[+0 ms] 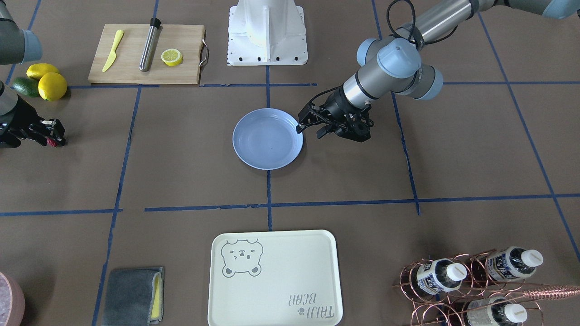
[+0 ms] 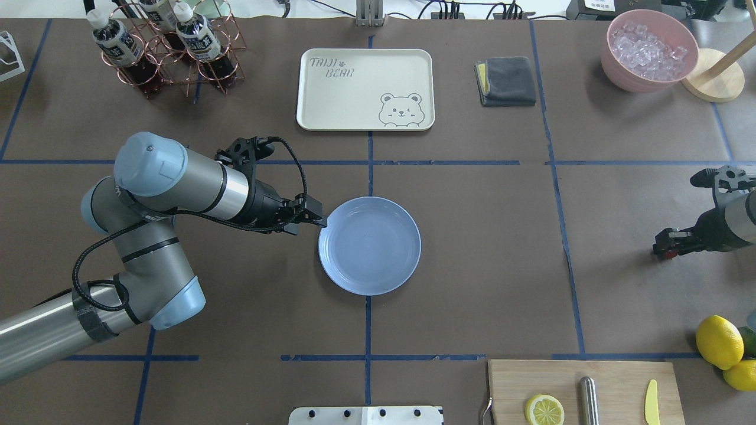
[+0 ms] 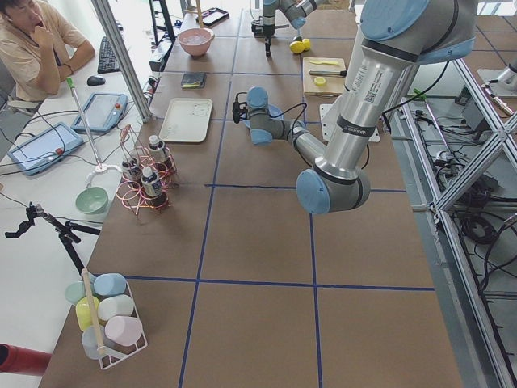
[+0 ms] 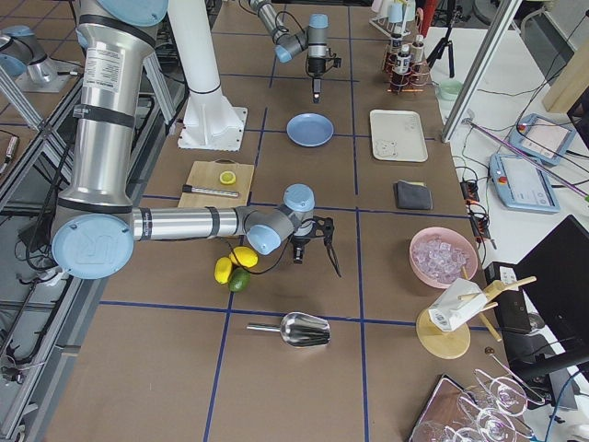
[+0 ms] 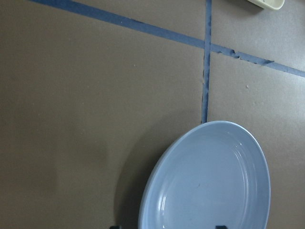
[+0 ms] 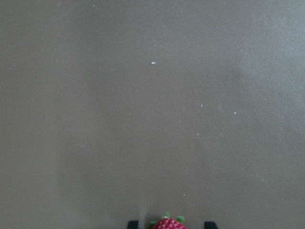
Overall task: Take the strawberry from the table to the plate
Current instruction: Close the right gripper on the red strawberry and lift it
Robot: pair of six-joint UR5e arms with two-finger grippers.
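The right end effector (image 1: 50, 139) is closing around the strawberry (image 6: 167, 223), over the counter (image 2: 472, 265) and well apart from the blue plate (image 2: 370, 245). The left end effector (image 1: 311, 131) has its fingers apart, just beside the plate's rim. A pink bowl (image 2: 617, 68) holds ice cubes (image 2: 649, 50). A wire rack (image 2: 224, 79) holds bottles (image 2: 112, 41).
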